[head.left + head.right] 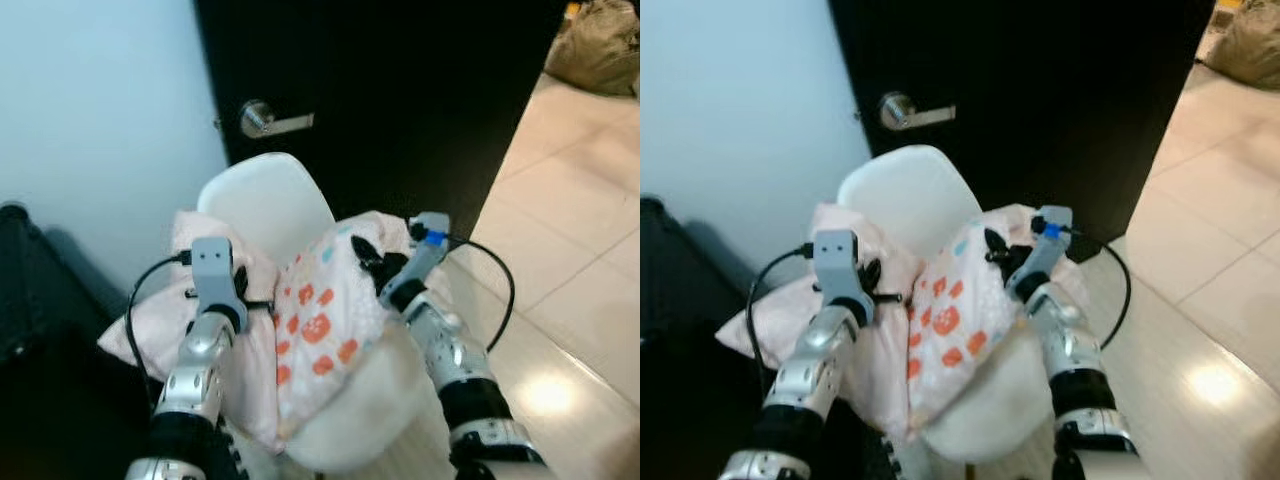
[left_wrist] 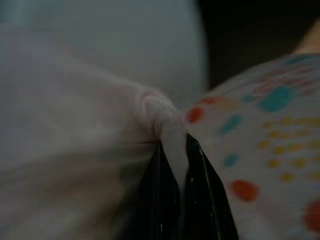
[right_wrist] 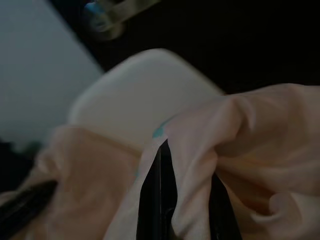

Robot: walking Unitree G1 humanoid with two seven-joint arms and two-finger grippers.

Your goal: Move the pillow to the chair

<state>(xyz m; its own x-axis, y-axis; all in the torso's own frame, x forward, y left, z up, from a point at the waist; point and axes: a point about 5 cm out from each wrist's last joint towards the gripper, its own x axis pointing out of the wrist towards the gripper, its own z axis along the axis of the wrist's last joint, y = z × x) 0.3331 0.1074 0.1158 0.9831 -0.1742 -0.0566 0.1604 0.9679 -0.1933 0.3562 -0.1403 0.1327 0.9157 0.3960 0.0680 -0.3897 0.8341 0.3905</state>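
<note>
Left eye view: at frame centre we see the pillow (image 1: 320, 335), pale pink with orange spots, lying across the white chair (image 1: 265, 200), whose backrest rises just above it before a dark door (image 1: 400, 90). Our left gripper (image 1: 262, 302) meets the pillow's left edge, our right gripper (image 1: 362, 255) its upper right corner. Right eye view: same layout, door handle (image 1: 902, 110) at upper left. Left wrist view: jaws narrow, pinching a gathered fold of pillow fabric at lower centre. Right wrist view: fingers (image 3: 157, 195) straddle bunched pink fabric, gripping it; chair back sits at upper centre.
</note>
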